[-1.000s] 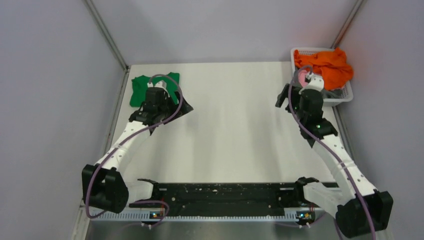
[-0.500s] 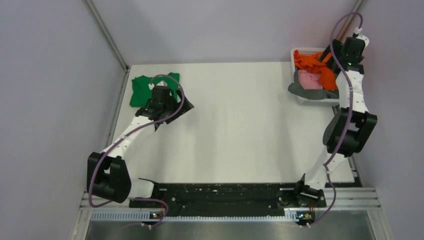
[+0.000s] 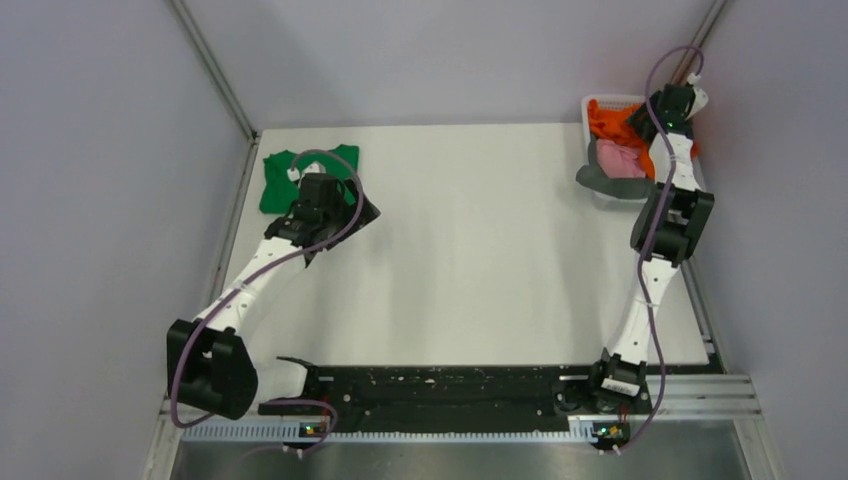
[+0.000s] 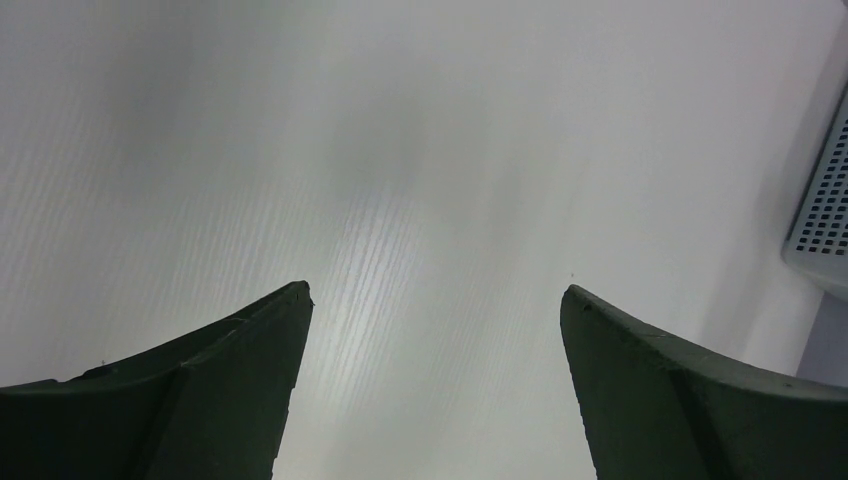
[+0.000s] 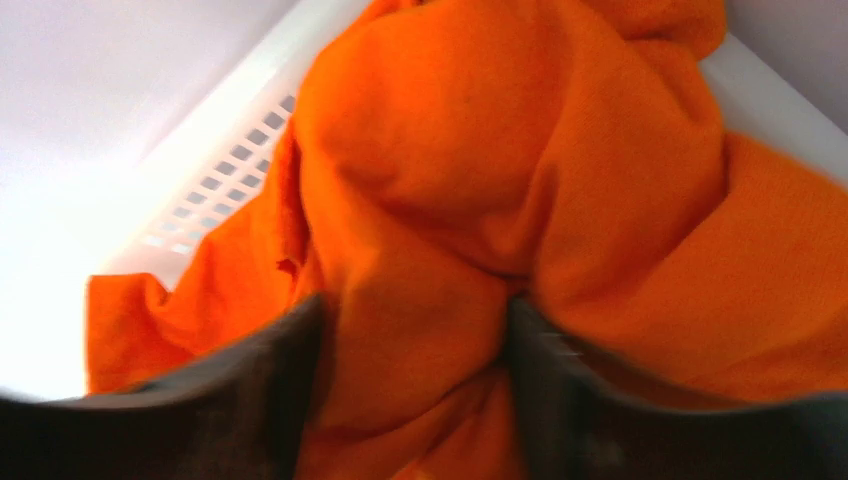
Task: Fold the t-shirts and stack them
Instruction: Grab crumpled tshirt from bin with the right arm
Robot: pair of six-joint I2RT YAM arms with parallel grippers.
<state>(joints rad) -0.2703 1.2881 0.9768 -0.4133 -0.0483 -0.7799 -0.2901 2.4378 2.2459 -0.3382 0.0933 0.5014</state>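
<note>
The left hand (image 4: 435,290) is released, its fingers wide apart over the bare table (image 3: 480,230), just beside the green shirt (image 3: 280,180) at the far left. The right hand (image 5: 415,310) is in the basket (image 3: 612,102) at the far right, with a fold of the orange shirt (image 5: 480,150) between its fingers. I cannot tell if it grasps the fold.

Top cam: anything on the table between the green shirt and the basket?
Nothing: in the top view, only bare white table runs from the green shirt to the basket.
</note>
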